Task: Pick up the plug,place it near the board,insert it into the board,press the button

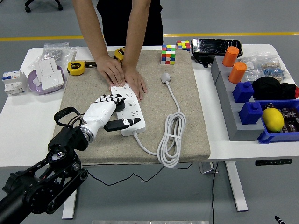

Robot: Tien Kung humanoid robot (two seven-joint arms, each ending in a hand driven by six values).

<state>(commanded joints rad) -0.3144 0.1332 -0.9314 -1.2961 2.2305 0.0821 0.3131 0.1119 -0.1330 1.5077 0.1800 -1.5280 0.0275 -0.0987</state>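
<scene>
Left hand [110, 112]: fingers curled over black plug [120, 103] seated on board [129, 114], thumb extended over board's near end. Board: on mat [187, 116], far end pinned by person's hands [124, 77]. Progress: insertion apparently done or finishing; button press outstanding. White cable [172, 135]: coiled nearby, unplugged.

This looks like a robotics lab or test room: a white height-adjustable table [219, 151] with a control panel under its edge stands on a grey floor marked with a yellow line [42, 38]. On the table a beige felt mat [191, 112] serves as the work surface. Right of the mat sit blue plastic bins [268, 135] of assorted objects; left of it lie a yellow tape measure [76, 68] and a white circuit breaker [13, 82].
</scene>
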